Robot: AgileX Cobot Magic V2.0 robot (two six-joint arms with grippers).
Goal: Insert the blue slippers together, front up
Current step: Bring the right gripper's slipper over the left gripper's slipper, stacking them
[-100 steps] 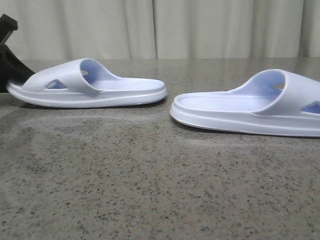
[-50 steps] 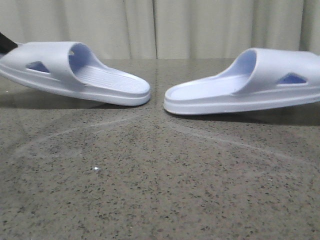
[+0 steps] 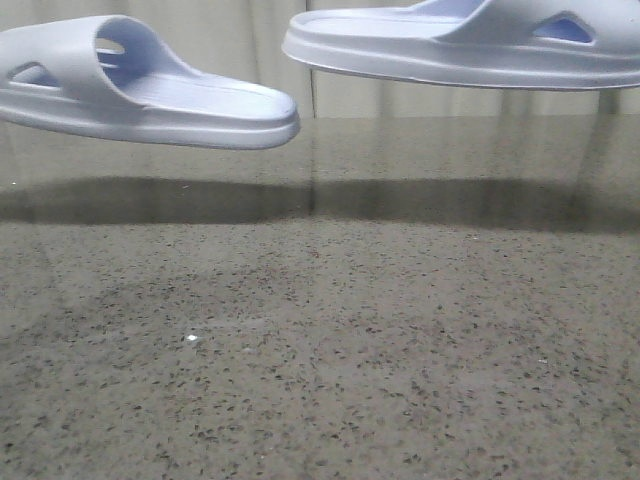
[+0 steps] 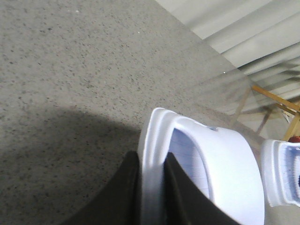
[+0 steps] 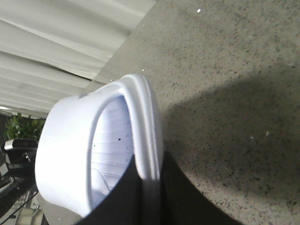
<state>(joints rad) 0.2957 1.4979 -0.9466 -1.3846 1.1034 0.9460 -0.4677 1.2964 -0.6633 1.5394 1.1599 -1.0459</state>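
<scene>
Hanging clear of the speckled stone table [image 3: 320, 350] in the front view, the left slipper [image 3: 150, 90] and the right slipper [image 3: 470, 45] face heel to heel, close together, the right one higher; no gripper shows here. Left wrist view: the left gripper [image 4: 152, 187] is clamped on the sole edge of the left slipper [image 4: 211, 164], one black finger [image 4: 117, 192] on each side of the rim; the other slipper's end [image 4: 281, 173] appears nearby. Right wrist view: the right gripper [image 5: 147, 197] likewise pinches the side rim of the right slipper [image 5: 75, 140]. Moulded foam probably makes both light, slightly yielding and non-fragile; the thick sole edge seems the soundest hold. No containers are visible.
</scene>
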